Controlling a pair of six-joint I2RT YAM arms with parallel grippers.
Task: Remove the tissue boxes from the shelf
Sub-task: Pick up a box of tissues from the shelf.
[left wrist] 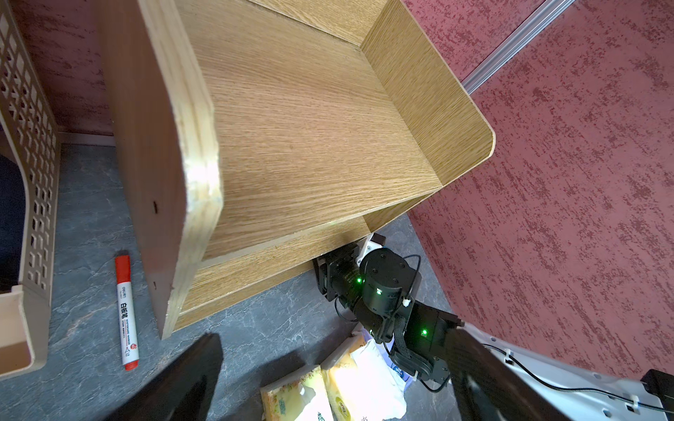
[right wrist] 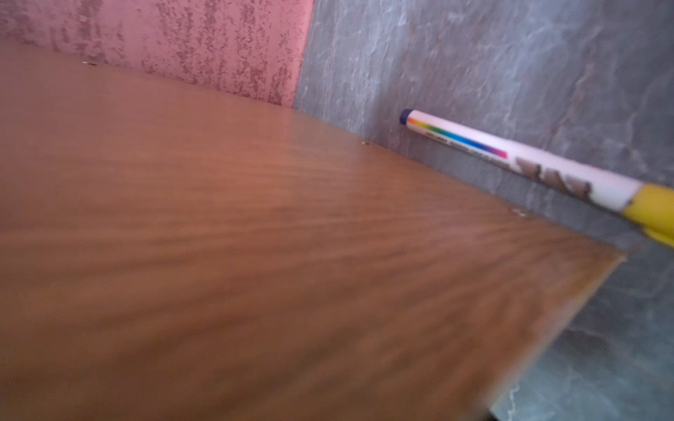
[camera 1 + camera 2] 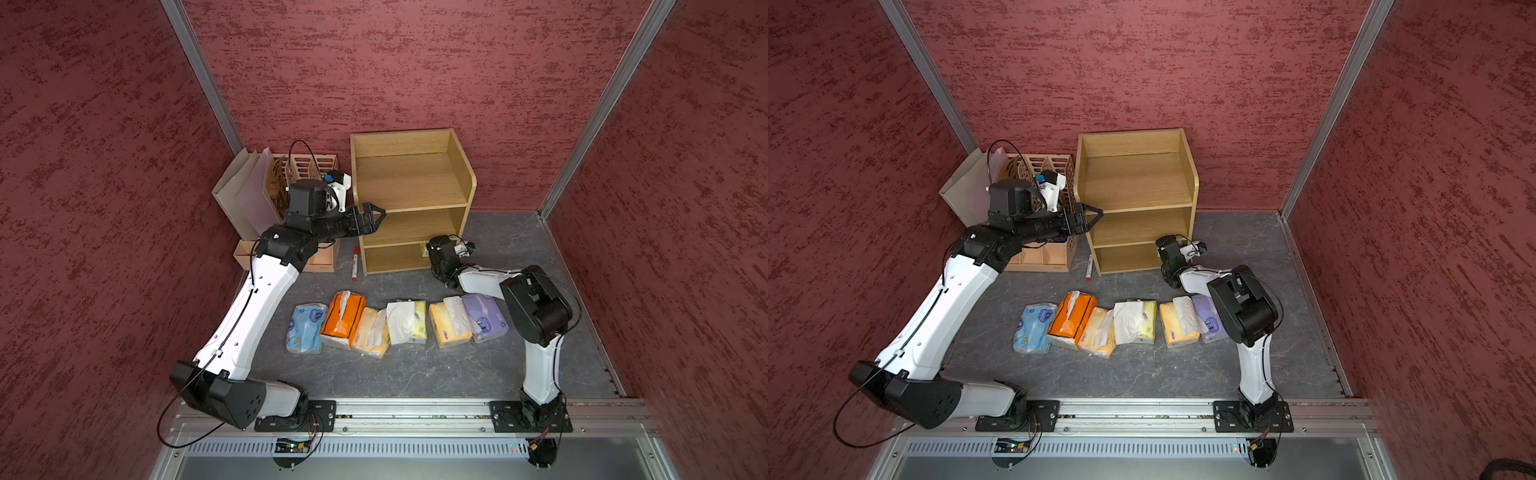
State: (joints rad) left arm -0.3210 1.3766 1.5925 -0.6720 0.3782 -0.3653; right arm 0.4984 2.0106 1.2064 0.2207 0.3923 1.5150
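Take the dial from above, with 12 o'clock at the back wall. The shelf (image 3: 411, 183) stands at 12, and its top and middle tiers are bare.

The left gripper (image 3: 376, 216) hangs at 11 o'clock, about level with the top tier and just off the front edge of the shelf's left side panel. Its jaws are spread wide: in the left wrist view the dark fingers (image 1: 182, 386) sit far apart. There is nothing between them. Whether a fingertip touches the panel cannot be told.

The right gripper (image 3: 435, 253) is at 1 o'clock, low at the right end of the bottom tier. Its fingers are part open but hidden there, so what they hold cannot be told. The right wrist view shows only blurred shelf wood, the pink wall, the floor, and a yellow-capped pen (image 2: 510, 160) lying just beside the wood.

Six tissue packs lie on the floor in a row running from 9 to 3 o'clock, most of them touching:
- blue pack (image 3: 305, 328)
- orange pack (image 3: 343, 320)
- pale pack (image 3: 372, 332)
- green pack (image 3: 409, 322), topped with loose white tissue
- yellow pack (image 3: 446, 324), set slightly apart from the green one
- lilac pack (image 3: 486, 318), partly under the right arm

A red marker (image 3: 355, 264) lies at 11 o'clock between the shelf and the organizer (image 3: 303, 174).
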